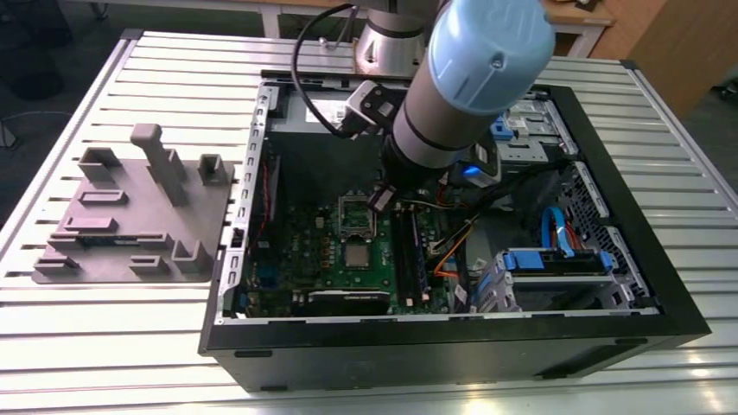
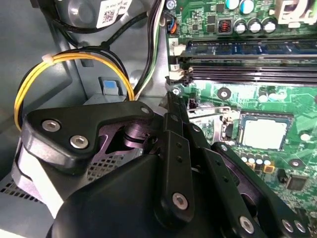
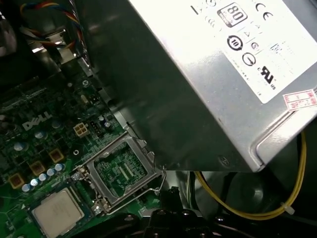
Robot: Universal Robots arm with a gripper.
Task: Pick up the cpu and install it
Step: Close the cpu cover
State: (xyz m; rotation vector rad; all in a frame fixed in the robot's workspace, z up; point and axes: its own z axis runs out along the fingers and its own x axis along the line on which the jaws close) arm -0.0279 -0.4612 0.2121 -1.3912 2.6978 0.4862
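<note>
My table (image 1: 104, 354) is a slatted metal top, its ribs running from the exterior view's left to its right. The open black case (image 1: 461, 359) lies flat on it, with the side panel off. Just beside the case, on the exterior view's left, a flat grey plate (image 1: 127, 259) with upright blocks rests on the slats. Behind the case, my arm's base (image 1: 386, 43) rises.

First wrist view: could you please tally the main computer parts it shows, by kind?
cpu: 1
open socket frame: 1
power supply box: 1
motherboard: 1
Total: 4
</note>
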